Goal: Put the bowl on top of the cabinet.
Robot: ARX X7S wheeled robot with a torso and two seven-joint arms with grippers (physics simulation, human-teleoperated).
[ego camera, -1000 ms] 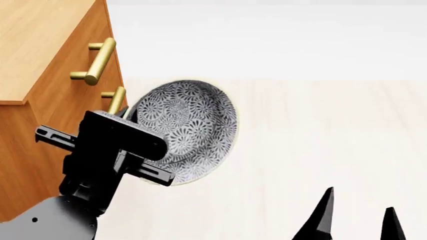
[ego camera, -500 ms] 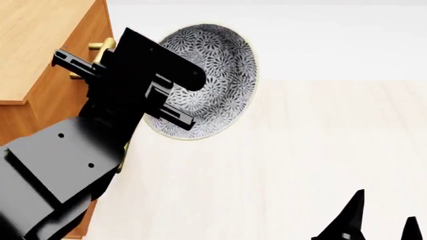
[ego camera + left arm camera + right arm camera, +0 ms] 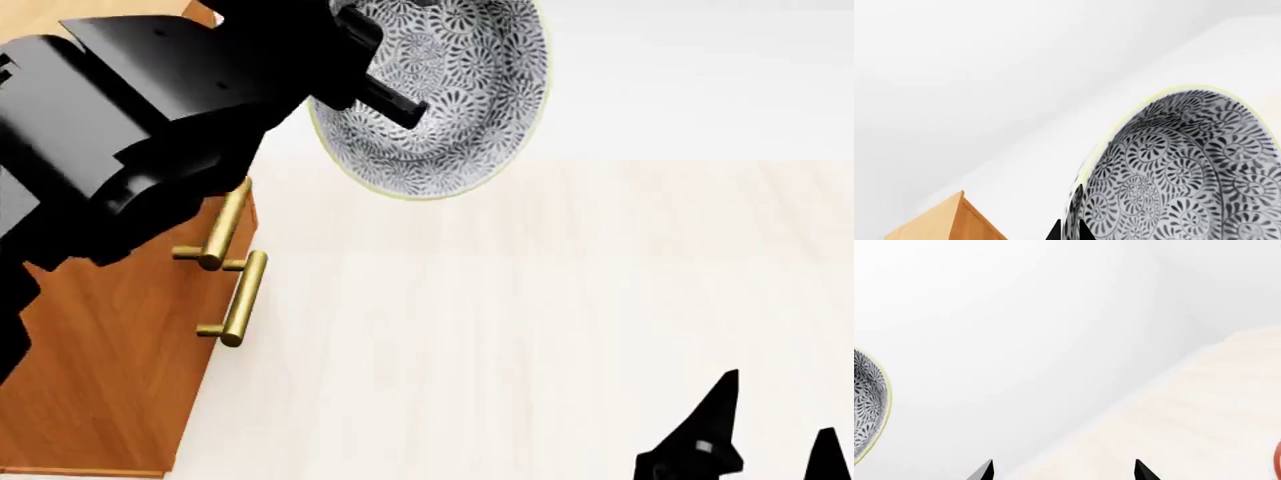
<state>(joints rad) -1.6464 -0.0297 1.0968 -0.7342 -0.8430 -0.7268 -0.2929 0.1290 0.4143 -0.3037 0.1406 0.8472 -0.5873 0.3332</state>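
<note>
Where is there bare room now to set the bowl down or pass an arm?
The pale floor between the cabinet front and the right gripper lies bare. It is crowded at the cabinet's upper corner, where the left arm carries the bowl and hides most of the top.

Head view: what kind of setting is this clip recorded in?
Probably a bare simulated room, not a furnished home: a pale wood-plank floor, a plain white backdrop, and one orange-brown drawer cabinet with brass handles. The left gripper holds a patterned bowl aloft.
</note>
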